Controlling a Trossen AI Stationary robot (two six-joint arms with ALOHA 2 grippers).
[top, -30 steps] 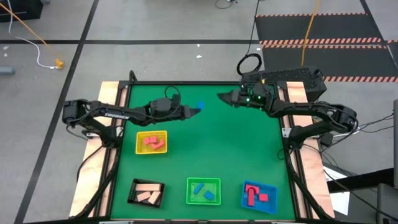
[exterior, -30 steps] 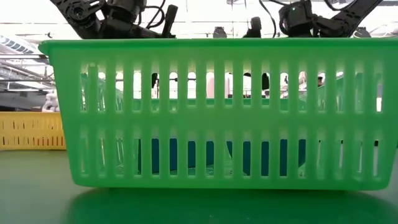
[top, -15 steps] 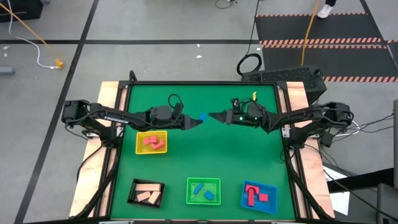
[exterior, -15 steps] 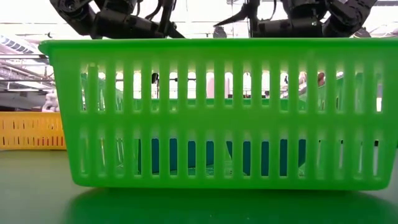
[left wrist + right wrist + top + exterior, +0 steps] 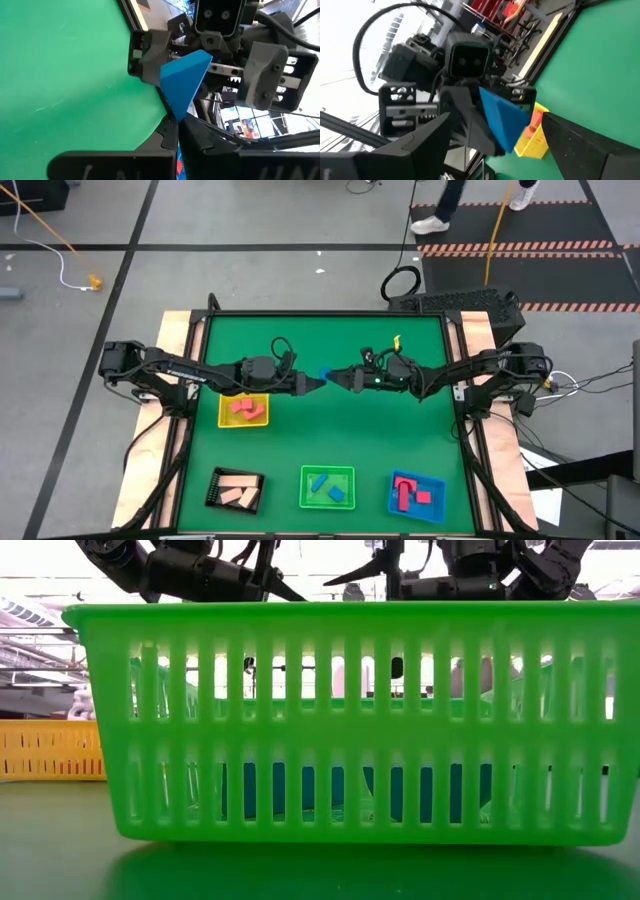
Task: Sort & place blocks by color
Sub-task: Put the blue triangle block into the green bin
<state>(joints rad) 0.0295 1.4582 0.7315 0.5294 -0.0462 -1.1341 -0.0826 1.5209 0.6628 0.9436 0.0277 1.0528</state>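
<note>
the two arms met nose to nose over the middle of the green table point(image 5: 390, 440). the left gripper point(image 5: 312, 380) reached in from the left with its jaws clamped on a blue block point(image 5: 323, 373), a wedge-shaped piece; in the left wrist view the blue block point(image 5: 183, 82) stood out from the tips, its broad end toward the other arm. the right gripper point(image 5: 345, 378) faced it from the right, jaws spread wide and standing to either side of the wedge without closing on it; the right wrist view showed the blue block point(image 5: 501, 119) between that arm's own dark fingers point(image 5: 415, 145), held by the left arm's jaws behind it.

on the table stood four trays. the yellow tray point(image 5: 226, 418), just below the left arm, held red and pink blocks point(image 5: 246, 407). the black tray point(image 5: 213, 491) near the left corner held cream wooden blocks point(image 5: 240, 496). the green tray point(image 5: 305, 473) in the middle held blue blocks point(image 5: 328, 488), and the blue tray point(image 5: 438, 483) to its right held red blocks point(image 5: 407, 492).

in the low view the green tray point(image 5: 340, 720) filled the picture, with both arms showing above its rim. at the far edge of the floor a person's legs point(image 5: 440, 205) were in view.
</note>
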